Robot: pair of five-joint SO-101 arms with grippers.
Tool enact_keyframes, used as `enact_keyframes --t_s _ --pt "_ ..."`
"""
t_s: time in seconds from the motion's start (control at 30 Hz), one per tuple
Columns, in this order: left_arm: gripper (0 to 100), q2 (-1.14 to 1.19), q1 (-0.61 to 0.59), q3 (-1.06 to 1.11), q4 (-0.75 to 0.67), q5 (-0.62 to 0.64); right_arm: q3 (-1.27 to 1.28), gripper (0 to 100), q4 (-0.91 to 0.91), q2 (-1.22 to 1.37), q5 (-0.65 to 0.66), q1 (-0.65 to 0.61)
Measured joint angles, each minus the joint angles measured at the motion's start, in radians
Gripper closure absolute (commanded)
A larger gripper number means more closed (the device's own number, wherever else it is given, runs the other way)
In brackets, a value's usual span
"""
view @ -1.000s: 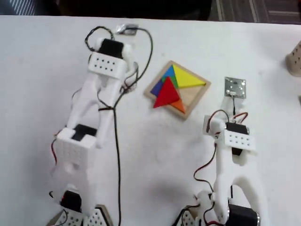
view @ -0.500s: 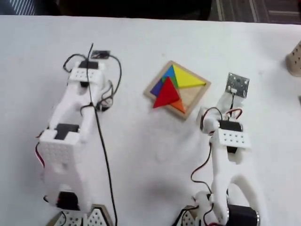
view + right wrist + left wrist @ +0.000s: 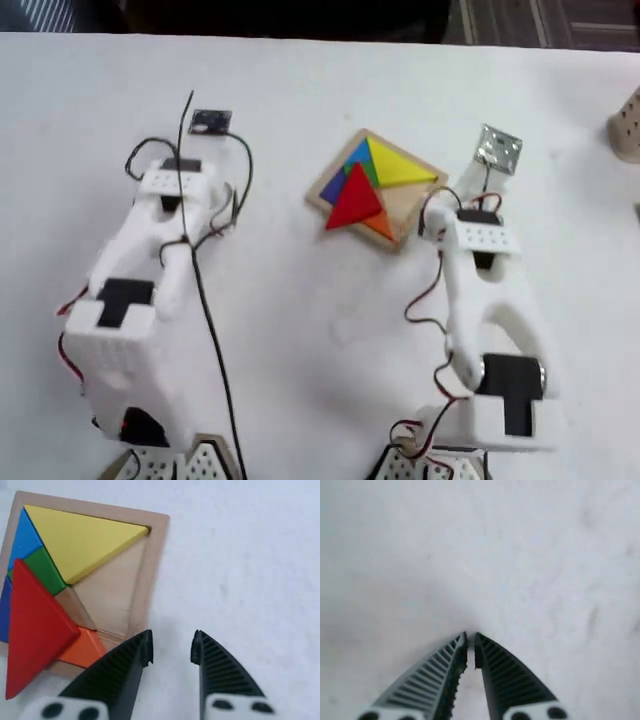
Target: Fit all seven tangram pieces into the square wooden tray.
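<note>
Two white arms side by side, each pincer pointing away from its base.

The left arm (image 3: 150, 250) stretches forward, its wrist block sitting just behind the left pincer (image 3: 471, 636). That pincer's dark ribbed fingers (image 3: 430, 680) meet at the tips, with only a thin slit running back between them. The right arm (image 3: 490, 290) folds at the elbow well behind the right pincer (image 3: 172, 635), whose fingers stand apart with a plain gap between the tips.

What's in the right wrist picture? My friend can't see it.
A square wooden tray holds a yellow triangle and smaller coloured pieces. A red triangle lies crooked on top, one tip past the rim. The open right gripper hangs beside the tray's edge.
</note>
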Motion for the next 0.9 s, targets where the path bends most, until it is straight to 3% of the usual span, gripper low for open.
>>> enact_keyframes --t_s 0.2,0.33,0.63,0.8,0.9 --pt "95 -0.114 0.000 0.167 -0.157 -0.011 -0.121 86.5 0.012 0.121 -0.006 -0.055" --pt "95 -0.121 0.000 0.173 -0.169 -0.086 -0.207 86.5 0.031 0.216 -0.041 -0.058" --pt "95 -0.121 0.003 0.173 -0.176 -0.106 -0.468 87.4 0.209 0.430 -0.044 -0.058" --pt "95 -0.121 0.003 0.173 -0.176 -0.106 -0.600 97.9 0.350 0.503 -0.043 -0.055" --pt "95 -0.121 0.003 0.173 -0.178 -0.106 -0.620 97.8 0.373 0.512 0.005 -0.054"
